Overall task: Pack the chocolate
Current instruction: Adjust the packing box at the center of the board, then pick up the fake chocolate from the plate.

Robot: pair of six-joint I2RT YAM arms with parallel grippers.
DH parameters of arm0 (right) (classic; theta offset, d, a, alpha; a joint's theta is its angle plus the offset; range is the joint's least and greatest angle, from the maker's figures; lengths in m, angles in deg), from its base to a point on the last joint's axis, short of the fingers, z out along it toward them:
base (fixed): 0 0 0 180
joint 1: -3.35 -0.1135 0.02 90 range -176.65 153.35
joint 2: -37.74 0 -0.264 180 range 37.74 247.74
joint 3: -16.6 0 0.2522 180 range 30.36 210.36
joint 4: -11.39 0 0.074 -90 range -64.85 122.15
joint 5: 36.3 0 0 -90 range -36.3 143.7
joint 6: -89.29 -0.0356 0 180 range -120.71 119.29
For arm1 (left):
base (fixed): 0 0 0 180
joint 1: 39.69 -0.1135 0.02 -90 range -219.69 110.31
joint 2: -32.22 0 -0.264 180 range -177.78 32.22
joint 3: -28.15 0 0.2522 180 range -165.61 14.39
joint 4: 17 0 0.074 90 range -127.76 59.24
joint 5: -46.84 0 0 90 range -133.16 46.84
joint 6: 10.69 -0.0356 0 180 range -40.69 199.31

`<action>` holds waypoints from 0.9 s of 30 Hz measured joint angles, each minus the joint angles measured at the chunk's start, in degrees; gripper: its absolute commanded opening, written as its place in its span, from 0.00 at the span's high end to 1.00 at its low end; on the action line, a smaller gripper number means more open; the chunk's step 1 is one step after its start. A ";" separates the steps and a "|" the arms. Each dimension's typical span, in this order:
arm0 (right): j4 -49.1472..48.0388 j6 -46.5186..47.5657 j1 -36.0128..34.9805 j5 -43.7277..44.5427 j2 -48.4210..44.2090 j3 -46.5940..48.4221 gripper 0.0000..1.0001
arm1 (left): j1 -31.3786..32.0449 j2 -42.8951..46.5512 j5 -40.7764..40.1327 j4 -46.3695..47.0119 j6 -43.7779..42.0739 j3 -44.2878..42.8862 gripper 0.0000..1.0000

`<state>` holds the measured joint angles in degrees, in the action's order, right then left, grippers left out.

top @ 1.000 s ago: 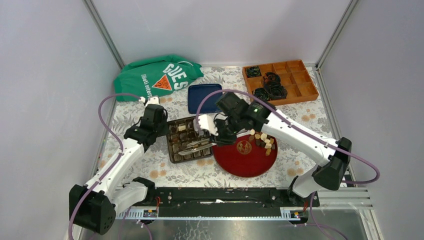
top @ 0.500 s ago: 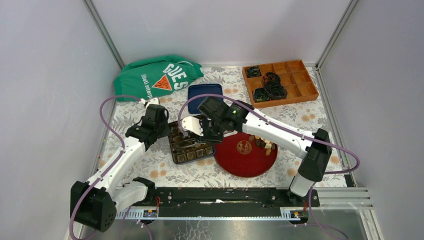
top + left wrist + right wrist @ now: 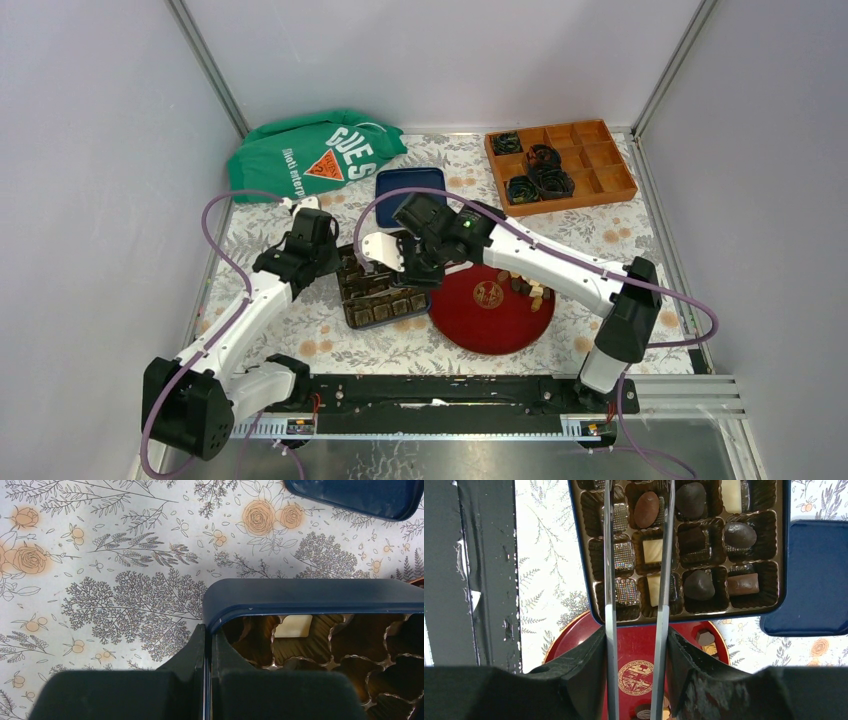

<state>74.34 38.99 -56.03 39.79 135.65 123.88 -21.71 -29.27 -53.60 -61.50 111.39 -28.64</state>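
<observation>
Holding chocolate (image 3: pixel 646 509) are the box's (image 3: pixel 785 555) cups (image 3: pixel 616 555) and the red plate (image 3: pixel 634 642).

item 1, left arm (image 3: pixel 240 322): i see it reaching forward and inward from its base at the near left, wrist tipped down. left gripper (image 3: pixel 208 632): fingers pressed together, no gap between them.
item 2, right arm (image 3: pixel 562 268): it rises from the near right, bends, then stretches leftward toward the middle, wrist pointing down. right gripper (image 3: pixel 635 637): fingers part-way apart, each bearing on the outside of one blade of the metal tongs (image 3: pixel 609 580) held between them.
</observation>
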 measured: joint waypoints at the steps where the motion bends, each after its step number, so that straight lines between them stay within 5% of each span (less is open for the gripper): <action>1: -0.02 -0.11 0.00 -0.02 0.09 0.22 0.52 | 0.00 0.00 0.00 0.00 0.00 0.00 1.00; 15: 5.29 2.51 2.56 -8.83 -5.25 -1.22 0.67 | 0.00 1.77 -3.17 0.07 -2.27 0.11 1.00; 27: 3.52 2.23 38.51 -32.57 -32.30 -21.27 0.67 | 0.00 17.94 -8.04 6.82 -11.63 1.86 1.00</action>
<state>77.86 41.22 -17.52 7.23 103.35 102.61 -21.71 -11.33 -61.64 -54.68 99.76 -26.78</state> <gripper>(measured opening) 0.338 0.034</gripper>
